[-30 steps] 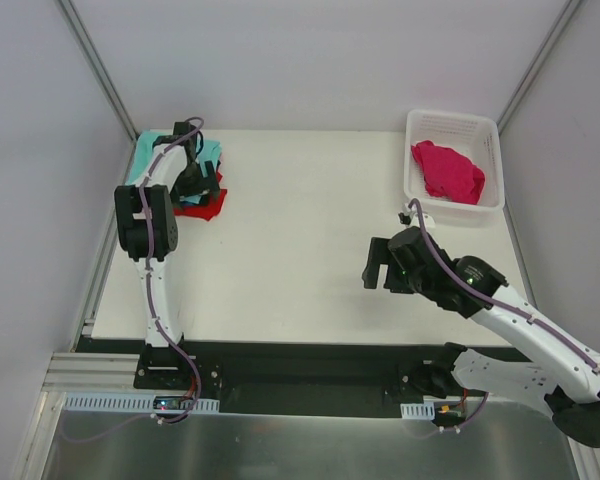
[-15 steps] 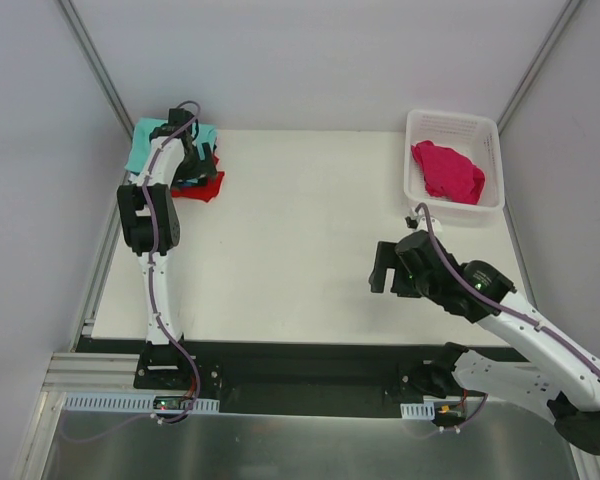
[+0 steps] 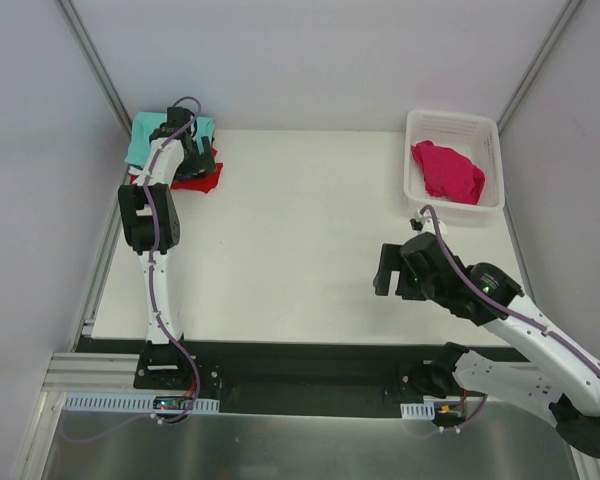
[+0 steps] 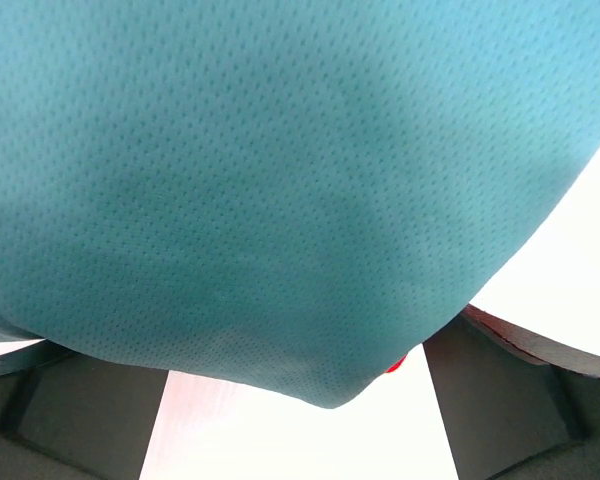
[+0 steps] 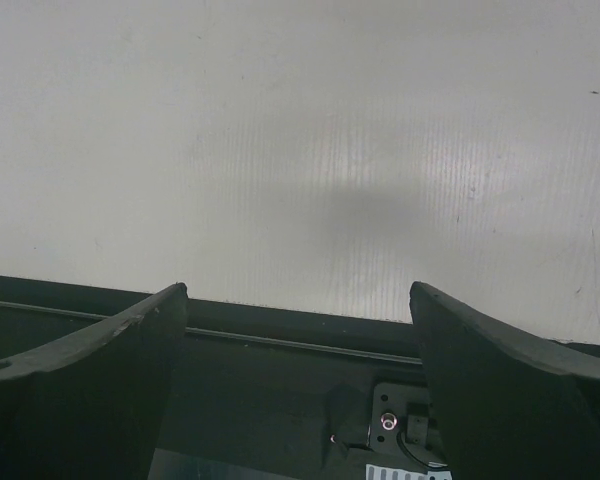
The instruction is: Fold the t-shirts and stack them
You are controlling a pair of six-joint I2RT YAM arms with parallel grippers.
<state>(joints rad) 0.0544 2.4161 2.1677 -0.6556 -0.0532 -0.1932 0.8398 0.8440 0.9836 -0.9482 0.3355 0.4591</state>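
T-shirts sit in two places right now: the mint-teal one (image 4: 280, 200) tops a pile in the bench's (image 3: 300, 230) far-left corner, with the red one (image 3: 202, 181) peeking out underneath, while the magenta-pink one (image 3: 446, 170) lies crumpled in the white basket (image 3: 453, 114) far right. The left fingers (image 4: 70, 420) are spread wide over the teal cloth, clamping nothing. The right fingers (image 5: 80, 390) are released too, empty, hovering above bare bench. The pink shirt lies beyond them, up and slightly right, well apart, bunched with no clear long axis. I'd say the right arm, plainly nearer, should fetch it.
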